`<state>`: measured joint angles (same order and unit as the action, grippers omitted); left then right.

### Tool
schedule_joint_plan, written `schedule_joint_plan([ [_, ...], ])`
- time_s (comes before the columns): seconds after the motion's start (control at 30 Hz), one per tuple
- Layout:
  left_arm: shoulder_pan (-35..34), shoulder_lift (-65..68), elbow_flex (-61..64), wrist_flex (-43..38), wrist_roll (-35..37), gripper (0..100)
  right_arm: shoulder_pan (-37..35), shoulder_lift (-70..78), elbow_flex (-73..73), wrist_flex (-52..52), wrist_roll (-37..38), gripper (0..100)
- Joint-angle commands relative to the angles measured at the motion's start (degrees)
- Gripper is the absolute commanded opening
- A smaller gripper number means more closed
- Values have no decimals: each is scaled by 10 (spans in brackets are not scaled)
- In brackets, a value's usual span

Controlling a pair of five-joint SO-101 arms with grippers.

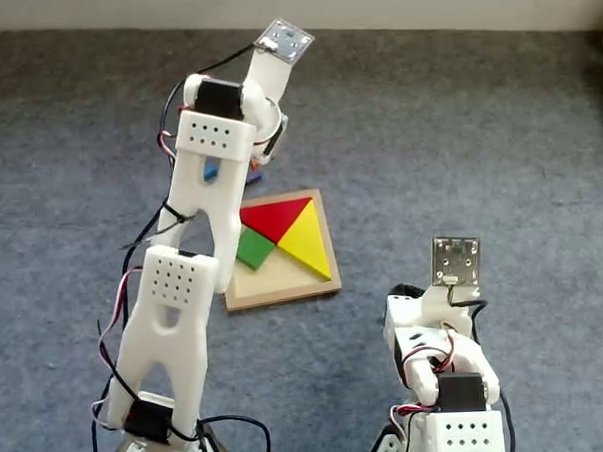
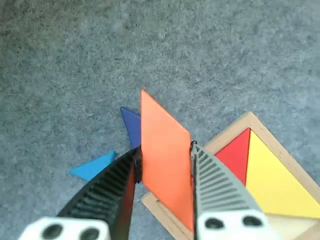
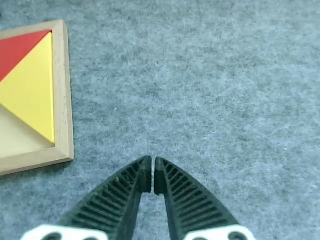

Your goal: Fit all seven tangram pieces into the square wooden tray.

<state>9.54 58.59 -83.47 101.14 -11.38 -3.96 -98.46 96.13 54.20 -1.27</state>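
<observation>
Orange piece [image 2: 165, 165] pinched by its edges between my left jaws, hanging over a corner of the tray [image 2: 227, 132]; red triangle [image 2: 233, 155] and yellow triangle [image 2: 275, 180] already seated. Right jaws closed, empty. Risk I see: a tilted release could catch the rim and skid the piece onto carpet [image 2: 75, 60].

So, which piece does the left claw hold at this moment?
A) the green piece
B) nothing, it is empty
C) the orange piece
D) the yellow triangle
C: in the left wrist view the left claw is shut on the flat orange piece, which is pinched by its edges between its two fingers.
</observation>
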Motion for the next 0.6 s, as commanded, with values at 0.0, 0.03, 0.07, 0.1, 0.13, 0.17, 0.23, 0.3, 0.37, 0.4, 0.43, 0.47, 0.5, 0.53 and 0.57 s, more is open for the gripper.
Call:
schedule_joint_plan([
  [0.0,35,-143,145,5,-25,21,7,-11,65,-1,-3,33],
  [0.03,40,-167,182,4,-29,21,7,-11,65,-1,-3,33],
  [0.07,43,-193,218,4,-33,21,7,-11,65,-1,-3,33],
  [0.1,47,-217,253,4,-40,21,7,-11,65,-1,-3,33],
  [0.13,51,-240,287,3,-47,21,7,-11,65,-1,-3,33],
  [0.17,54,-262,320,3,-58,21,7,-11,65,-1,-3,33],
  [0.23,64,-303,384,2,-80,21,7,-11,65,-1,-3,33],
  [0.3,70,-340,443,2,-95,21,7,-11,65,-1,-3,33],
  [0.37,74,-371,495,0,-104,21,7,-11,65,-1,-3,33],
  [0.4,74,-385,520,-10,-108,21,7,-11,65,-1,-3,33],
  [0.43,75,-399,547,-22,-113,21,7,-11,65,-1,-3,33],
  [0.47,75,-410,577,-38,-116,21,7,-11,65,-1,-3,33],
  [0.5,75,-423,608,-56,-123,21,7,-11,65,-1,-3,33],
  [0.53,75,-436,639,-74,-130,21,7,-11,65,-1,-3,33],
  [0.57,76,-450,671,-92,-135,21,7,-11,65,-1,-3,33],
])
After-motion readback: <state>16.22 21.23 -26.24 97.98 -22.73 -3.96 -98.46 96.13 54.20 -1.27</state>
